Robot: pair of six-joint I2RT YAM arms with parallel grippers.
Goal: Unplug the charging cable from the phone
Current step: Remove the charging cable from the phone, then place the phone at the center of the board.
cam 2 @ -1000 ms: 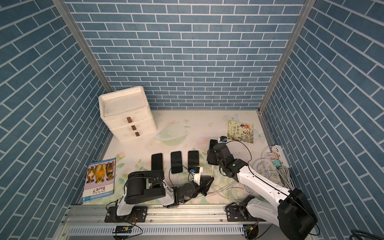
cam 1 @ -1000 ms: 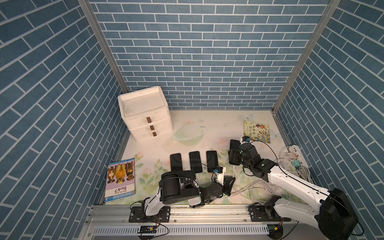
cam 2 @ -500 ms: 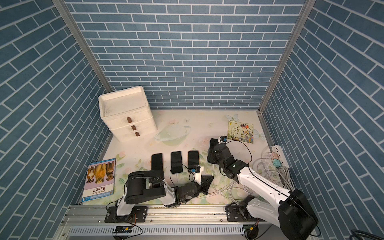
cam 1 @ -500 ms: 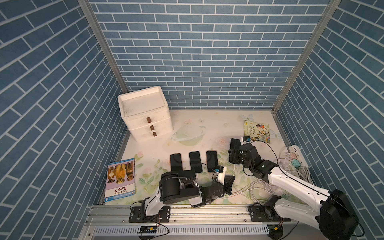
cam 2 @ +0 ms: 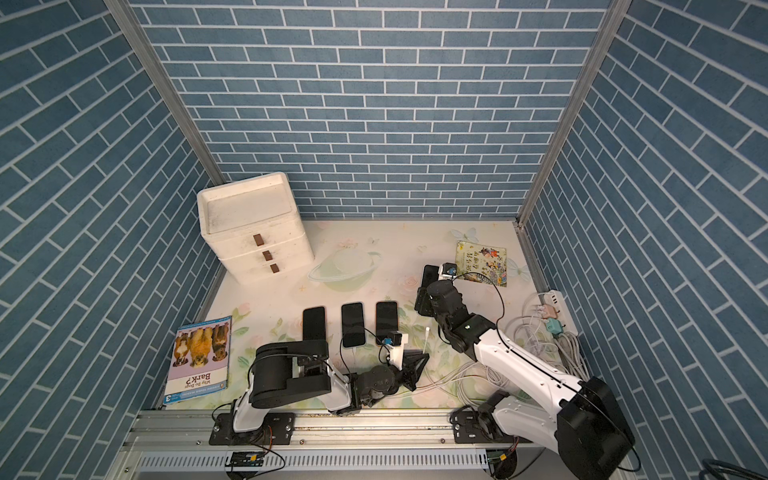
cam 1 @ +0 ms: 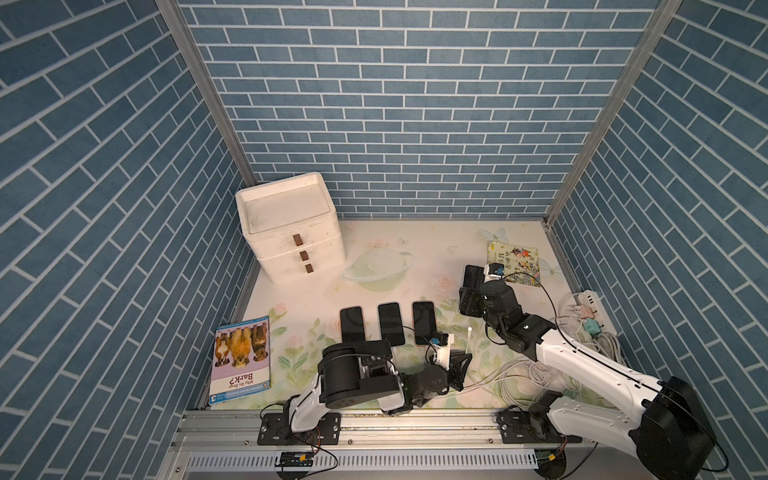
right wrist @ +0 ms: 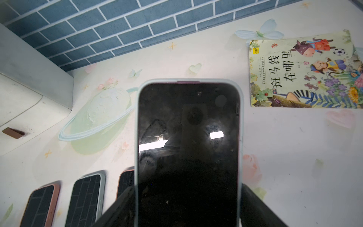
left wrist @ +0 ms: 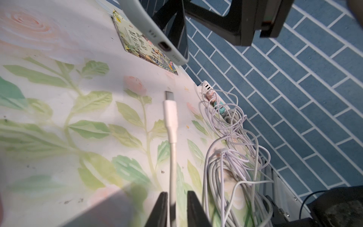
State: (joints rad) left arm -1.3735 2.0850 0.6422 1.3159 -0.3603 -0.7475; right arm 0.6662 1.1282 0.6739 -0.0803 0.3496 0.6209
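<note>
The charging cable [left wrist: 170, 118] is held unplugged above the floral desk [left wrist: 59, 98], its cord running between the left tool's [left wrist: 174, 208] fingers. The right tool [right wrist: 188, 206] is gripping the phone [right wrist: 188, 147] by its edges, lifted above the desk. Blue brick walls [cam 1: 395, 104] are enclosing everything.

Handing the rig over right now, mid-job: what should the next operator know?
Left gripper: holding the charging cable.
Right gripper: shut on the phone, held off the mat.
The cable's plug is held above the mat, clear of the phone; the port is empty.
Done: unplugging. Left: probably set the phone down and withdraw both arms.
</note>
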